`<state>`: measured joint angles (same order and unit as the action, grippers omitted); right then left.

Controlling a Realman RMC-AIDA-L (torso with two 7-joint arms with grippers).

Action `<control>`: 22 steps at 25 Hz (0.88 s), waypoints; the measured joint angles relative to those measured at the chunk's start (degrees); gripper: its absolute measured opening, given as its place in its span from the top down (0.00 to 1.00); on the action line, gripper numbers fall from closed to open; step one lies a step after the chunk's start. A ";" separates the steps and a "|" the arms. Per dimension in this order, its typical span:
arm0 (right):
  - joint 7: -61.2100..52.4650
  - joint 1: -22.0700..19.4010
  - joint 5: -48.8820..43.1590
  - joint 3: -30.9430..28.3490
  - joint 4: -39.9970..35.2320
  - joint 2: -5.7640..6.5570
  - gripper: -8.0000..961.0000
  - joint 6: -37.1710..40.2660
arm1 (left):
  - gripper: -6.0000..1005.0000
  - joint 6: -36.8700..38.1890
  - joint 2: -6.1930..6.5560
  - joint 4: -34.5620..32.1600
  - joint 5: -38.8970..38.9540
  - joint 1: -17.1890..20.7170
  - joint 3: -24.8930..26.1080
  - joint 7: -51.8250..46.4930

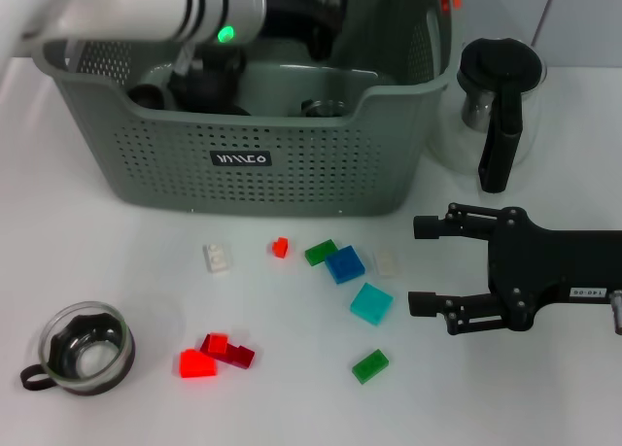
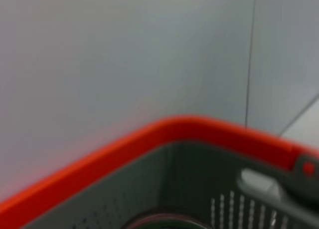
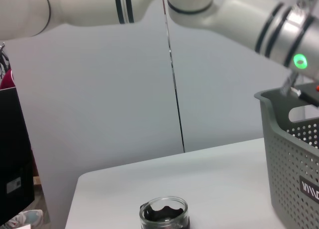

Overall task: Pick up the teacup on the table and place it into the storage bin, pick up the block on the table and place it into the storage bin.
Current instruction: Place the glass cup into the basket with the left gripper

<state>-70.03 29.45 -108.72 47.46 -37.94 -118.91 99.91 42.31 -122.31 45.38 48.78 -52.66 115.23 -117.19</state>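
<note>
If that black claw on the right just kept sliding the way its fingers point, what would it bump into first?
Probably the turquoise block: the open right gripper points across the table toward the scattered blocks, and that one lies closest to its line. Its height above the table is unclear, so it might pass over.

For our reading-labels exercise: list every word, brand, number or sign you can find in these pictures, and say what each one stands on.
Small black label with white lettering, on the front wall of the large grey perforated plastic storage bin: stylised brand mark, not readable.
White sticker with dark print, on the black right gripper, open over the table: too small to read.
Nothing else carries text.
</note>
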 joint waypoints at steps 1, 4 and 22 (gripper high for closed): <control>0.03 -0.01 0.00 0.00 0.01 0.00 0.05 0.08 | 0.96 -1.08 -0.05 -1.94 -0.05 -0.43 -0.05 1.74; 0.04 -0.03 0.00 0.00 0.10 -0.01 0.05 0.10 | 0.96 -2.63 -0.07 -5.30 -1.68 -1.33 -0.55 3.73; 0.11 -0.10 -0.37 0.04 1.57 0.04 0.05 -0.21 | 0.96 11.68 0.04 -4.66 -32.16 -13.43 -1.51 -26.01</control>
<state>-69.91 29.35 -109.08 47.49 -36.38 -118.87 99.71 53.99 -122.28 40.72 16.62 -66.09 113.72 -143.20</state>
